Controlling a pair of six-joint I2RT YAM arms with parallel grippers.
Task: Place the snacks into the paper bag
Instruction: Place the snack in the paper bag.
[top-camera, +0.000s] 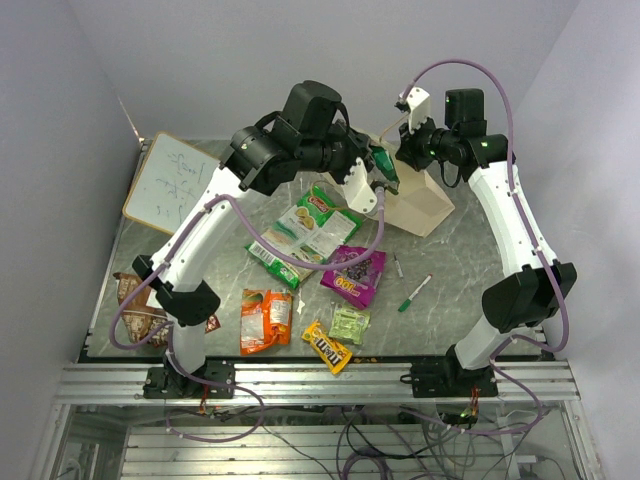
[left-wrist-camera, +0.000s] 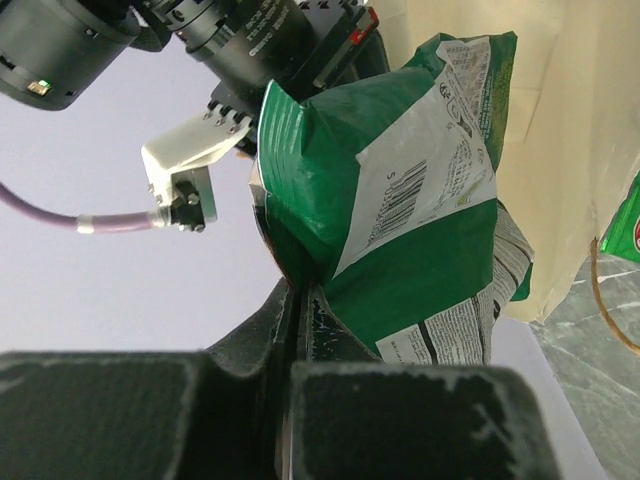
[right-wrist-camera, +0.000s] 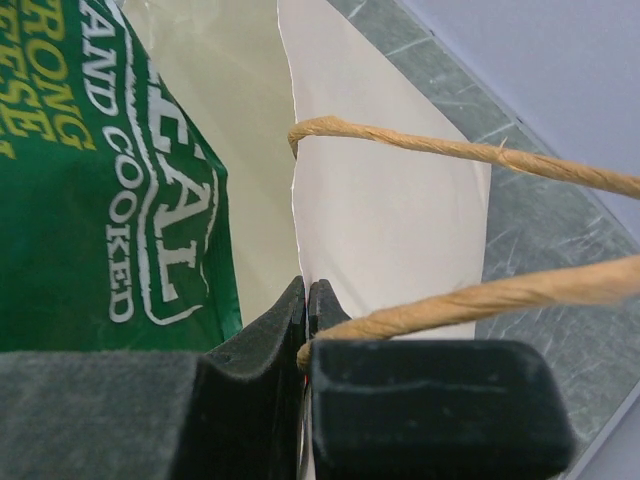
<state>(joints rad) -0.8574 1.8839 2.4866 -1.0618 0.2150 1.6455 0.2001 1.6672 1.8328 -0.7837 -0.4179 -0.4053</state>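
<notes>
The left claw (left-wrist-camera: 297, 310) pinches the green snack bag (left-wrist-camera: 400, 180) by its edge beside the paper bag (right-wrist-camera: 390, 230); the packet is likely light, crinkly and slippery. The right claw (right-wrist-camera: 306, 305) pinches the paper bag's flimsy rim.

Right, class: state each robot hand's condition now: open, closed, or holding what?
Left hand: closed, holding the green snack bag.
Right hand: closed, pinching the paper bag by its rim.

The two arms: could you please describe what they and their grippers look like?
The left arm and right arm have white links and bulky black joint housings. A purple cable loops loosely along each. The fingers are matte black blocks with pale scuffing. A small green light glows on the right arm.
</notes>
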